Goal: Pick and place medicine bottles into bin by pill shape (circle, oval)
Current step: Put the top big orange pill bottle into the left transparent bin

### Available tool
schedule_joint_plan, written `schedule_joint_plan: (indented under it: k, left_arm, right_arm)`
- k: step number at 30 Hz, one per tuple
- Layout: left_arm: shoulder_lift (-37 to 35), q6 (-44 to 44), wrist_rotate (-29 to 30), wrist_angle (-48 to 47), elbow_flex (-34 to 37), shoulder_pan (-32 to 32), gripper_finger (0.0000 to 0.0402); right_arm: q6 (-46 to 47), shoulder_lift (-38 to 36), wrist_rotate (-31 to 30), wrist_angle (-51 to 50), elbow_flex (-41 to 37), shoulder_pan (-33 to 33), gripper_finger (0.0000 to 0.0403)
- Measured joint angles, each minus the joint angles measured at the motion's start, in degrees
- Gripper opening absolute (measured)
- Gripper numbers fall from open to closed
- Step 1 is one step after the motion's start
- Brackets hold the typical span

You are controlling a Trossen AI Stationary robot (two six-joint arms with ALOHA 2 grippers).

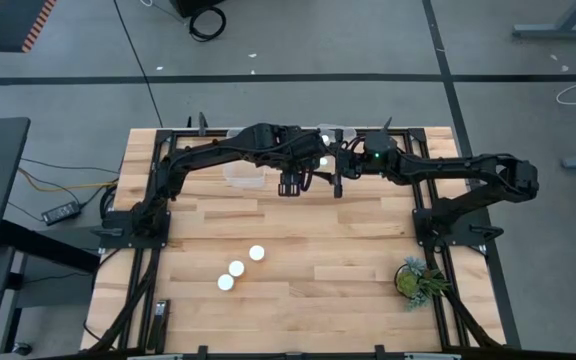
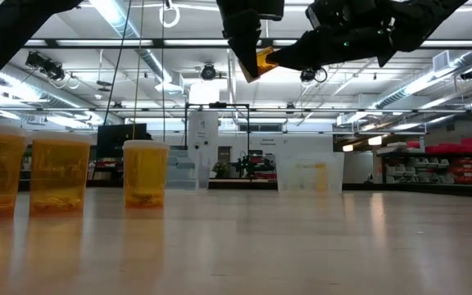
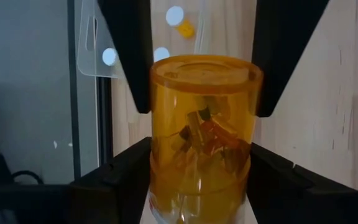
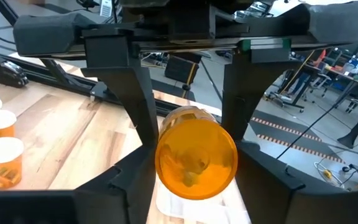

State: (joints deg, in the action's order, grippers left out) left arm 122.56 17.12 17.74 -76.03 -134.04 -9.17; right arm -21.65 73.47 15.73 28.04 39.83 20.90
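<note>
Both arms meet high over the table's far middle around one amber medicine bottle (image 1: 323, 160), which also shows in the low view (image 2: 265, 58). My left gripper (image 3: 197, 180) is shut on its near, cap end. My right gripper (image 4: 196, 174) faces it and is shut on the bottle's base end (image 4: 196, 158). Three more white-capped bottles (image 1: 236, 268) stand on their bases at the table's near left, seen close in the low view (image 2: 144, 174). My left gripper pinches the bottle's lower wall (image 3: 166, 174) between its two fingers, which lie along the bottle. The bottle is lifted clear of the table, its amber base (image 3: 205, 71) pointing away toward the other gripper. My right gripper pinches the bottle's wall near the base (image 3: 160, 93), one finger (image 3: 129, 56) on each side. It comes from the opposite side, fingers along the bottle, the round base facing its camera. The bottle is lifted clear of the table.
Two clear bins stand at the table's far side (image 1: 243, 175) (image 1: 333, 133), and show in the low view (image 2: 310, 174). A small potted plant (image 1: 418, 280) sits near the right edge. Bare wood lies between the standing bottles and the bins.
</note>
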Motion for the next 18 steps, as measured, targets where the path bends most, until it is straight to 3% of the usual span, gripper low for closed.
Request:
schedule_joint_plan:
  k: [11, 18]
  left_arm:
    - [0.0, -0.31, 0.11, 0.11, 0.0, -0.04, 0.0232]
    - [-0.19, -1.02, 1.56, 1.03, 0.0, -0.02, 0.0267]
  right_arm:
    - [0.74, 0.0, 0.41, -0.2, 0.0, 1.19, 0.0203]
    - [0.66, -0.04, -0.04, -0.99, -0.02, 1.25, 0.0204]
